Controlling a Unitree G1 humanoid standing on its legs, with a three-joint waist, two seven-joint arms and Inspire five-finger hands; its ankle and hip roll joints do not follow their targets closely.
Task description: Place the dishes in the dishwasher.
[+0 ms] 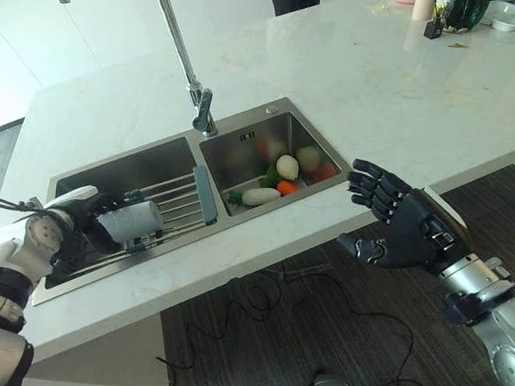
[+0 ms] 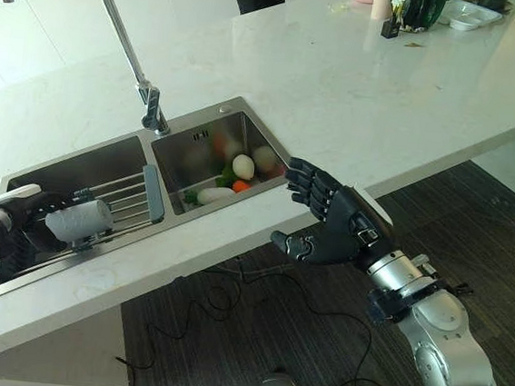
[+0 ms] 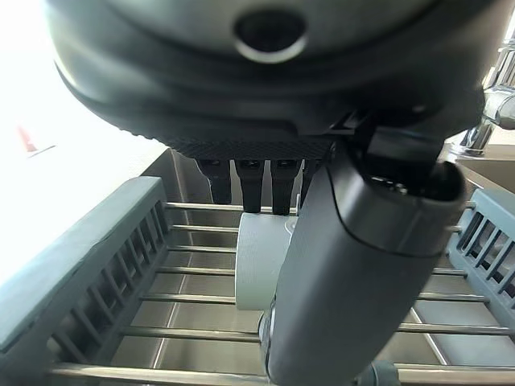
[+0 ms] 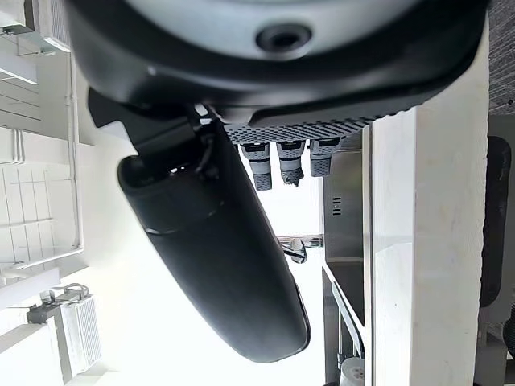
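Progress: I judged the task barely begun; I saw no dishwasher, and nothing had been loaded.
Cup (image 1: 132, 221): it lay on its side on the rack (image 1: 179, 205) over the left basin of the sink (image 1: 247, 141), a plain pale grey cylinder, seemingly intact.
Left robot hand (image 1: 100, 216): I had its fingers and thumb open at the cup, not yet closed on it, at the rack.
Right robot hand (image 1: 400, 225): I had it hanging off the worktop (image 1: 359, 84) edge, fingers spread, holding nothing.
Right basin: it held vegetables (image 1: 280, 177), not dishes.
Left to do: carry the cup to the dishwasher.
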